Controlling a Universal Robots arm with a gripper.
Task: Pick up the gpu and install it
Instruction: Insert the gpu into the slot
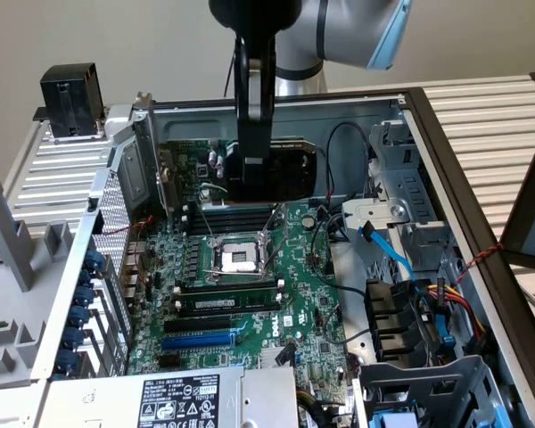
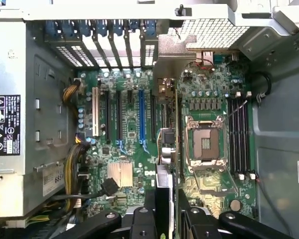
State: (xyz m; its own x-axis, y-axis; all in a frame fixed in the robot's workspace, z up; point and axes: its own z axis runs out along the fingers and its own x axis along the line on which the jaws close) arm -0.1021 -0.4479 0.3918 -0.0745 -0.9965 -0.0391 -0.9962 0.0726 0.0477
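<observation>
I find the jaws clamped on the gpu (image 1: 290, 169), one finger (image 1: 250, 174) crossing its black shroud in the exterior view. The wrist view shows the card (image 2: 162, 194) edge-on between the two fingers (image 2: 144, 219). It hangs over the motherboard (image 1: 250, 294), not seated in any slot. I place it on the near side of the CPU socket (image 1: 238, 259), away from the far wall of the open case (image 1: 410, 116). From the wrist, its edge runs between the blue slot (image 2: 141, 114) and the socket.
</observation>
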